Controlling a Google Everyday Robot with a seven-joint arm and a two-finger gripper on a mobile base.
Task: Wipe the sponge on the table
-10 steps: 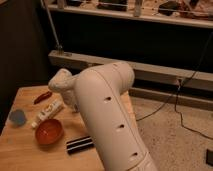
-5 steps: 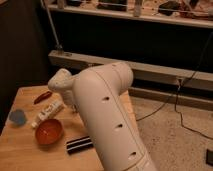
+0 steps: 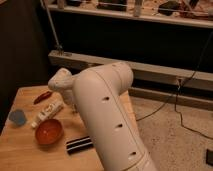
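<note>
The light wooden table (image 3: pixel 22 152) fills the lower left. My big white arm (image 3: pixel 107 117) rises from the bottom right and bends over the table's middle, ending in a rounded wrist knob (image 3: pixel 61 80). The gripper hangs below that knob, hidden behind the arm, and it is shut. The sponge is out of view. Whether the gripper holds anything is hidden.
On the table lie a round blue cup-like thing (image 3: pixel 17 118) at the left edge, a red chili-like item (image 3: pixel 42 96), a white tube (image 3: pixel 47 113), an orange bowl (image 3: pixel 48 131) and a black-and-white striped block (image 3: pixel 80 144). Cables cross the floor (image 3: pixel 170 110) on the right.
</note>
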